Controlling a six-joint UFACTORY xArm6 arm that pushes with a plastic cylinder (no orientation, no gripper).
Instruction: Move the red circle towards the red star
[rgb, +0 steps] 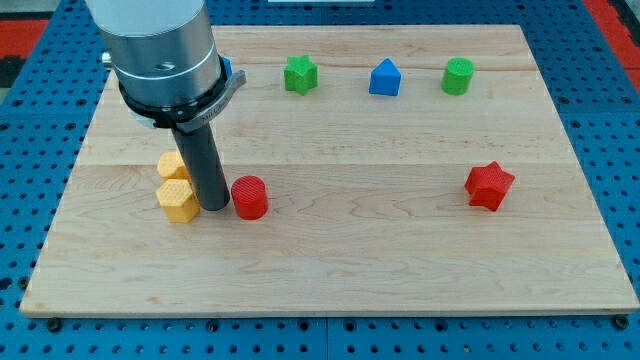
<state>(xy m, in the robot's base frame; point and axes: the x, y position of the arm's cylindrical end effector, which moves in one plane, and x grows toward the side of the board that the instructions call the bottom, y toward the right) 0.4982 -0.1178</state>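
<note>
The red circle (249, 197) is a short red cylinder on the wooden board, left of centre. The red star (489, 185) lies far to the view's right at about the same height. My tip (213, 206) is the lower end of the dark rod and stands just to the left of the red circle, nearly touching it. Two yellow blocks sit right of the board's left edge: one yellow hexagon (178, 200) just left of my tip and another yellow block (171, 166) above it, partly behind the rod.
Along the view's top stand a green star (300, 74), a blue block (384, 78) and a green cylinder (459, 76). A blue block (227, 68) peeks out behind the arm's grey body (160, 50). The board (330, 280) lies on blue pegboard.
</note>
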